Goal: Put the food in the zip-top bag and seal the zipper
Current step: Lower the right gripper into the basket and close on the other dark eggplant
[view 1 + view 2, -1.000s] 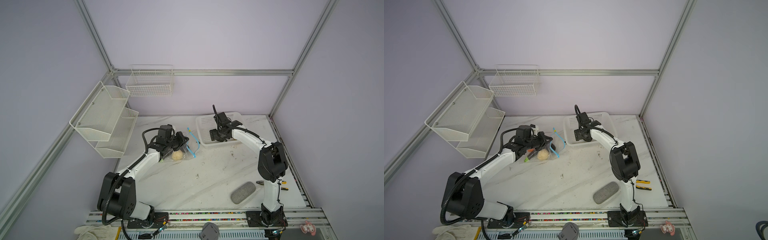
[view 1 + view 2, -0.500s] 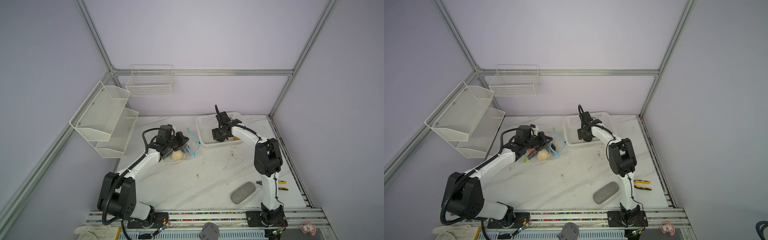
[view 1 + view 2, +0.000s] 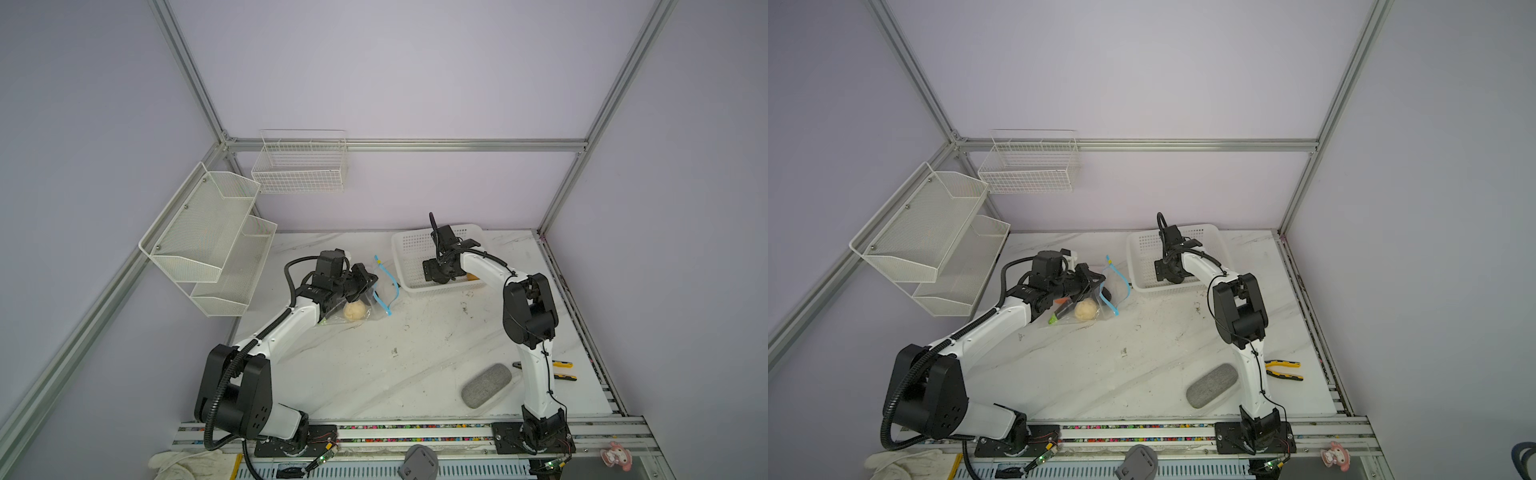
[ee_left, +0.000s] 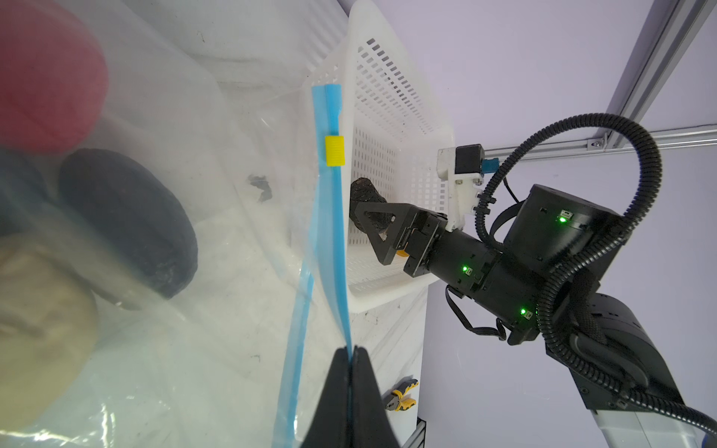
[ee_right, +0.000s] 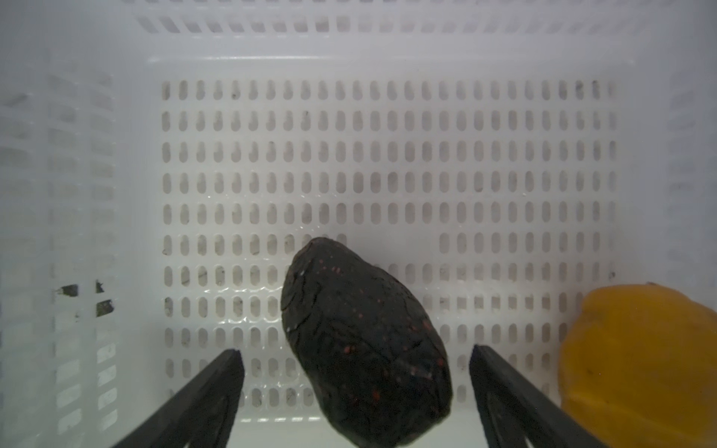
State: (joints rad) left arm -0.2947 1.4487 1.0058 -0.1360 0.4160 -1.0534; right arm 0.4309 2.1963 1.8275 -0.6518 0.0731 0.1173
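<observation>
The clear zip-top bag (image 3: 376, 305) lies left of the white basket (image 3: 409, 249), mouth towards the basket. My left gripper (image 4: 352, 351) is shut on the bag's light blue zipper (image 4: 329, 217), below its yellow tab (image 4: 334, 150). Inside the bag lie a cream food (image 3: 354, 311), a black one (image 4: 128, 221) and a pink one (image 4: 46, 77). My right gripper (image 5: 354, 350) hangs open inside the basket (image 5: 388, 155), one finger on either side of a black food (image 5: 364, 349) without touching it. An orange food (image 5: 640, 368) lies beside it.
A grey oval pad (image 3: 486, 385) and yellow-handled pliers (image 3: 557, 370) lie at the front right by the right arm's base. Mesh shelves (image 3: 208, 232) and a wire basket (image 3: 299, 166) hang on the walls at the back left.
The right arm's elbow has drawn in towards the basket, and its gripper has opened wider over the black food. The left gripper and the bag have not moved.
</observation>
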